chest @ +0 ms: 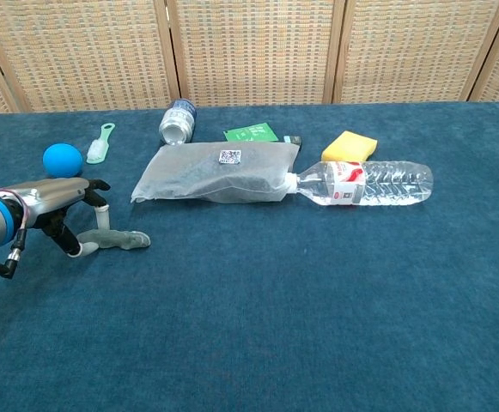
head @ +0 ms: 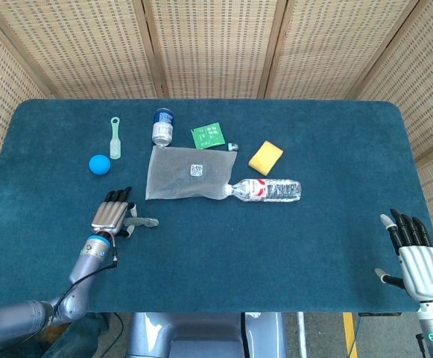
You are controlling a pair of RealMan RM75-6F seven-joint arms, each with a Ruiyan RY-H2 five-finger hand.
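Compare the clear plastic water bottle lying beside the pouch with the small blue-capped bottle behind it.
The clear plastic water bottle is long, has a red label and lies crosswise with its neck touching the grey pouch. The small blue-capped bottle is shorter, looks silvery and points front to back. Both lie on the blue tablecloth.

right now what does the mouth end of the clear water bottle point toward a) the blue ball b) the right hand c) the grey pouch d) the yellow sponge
c: the water bottle lies on its side with its neck against the right edge of the grey pouch; the yellow sponge sits behind it, apart.
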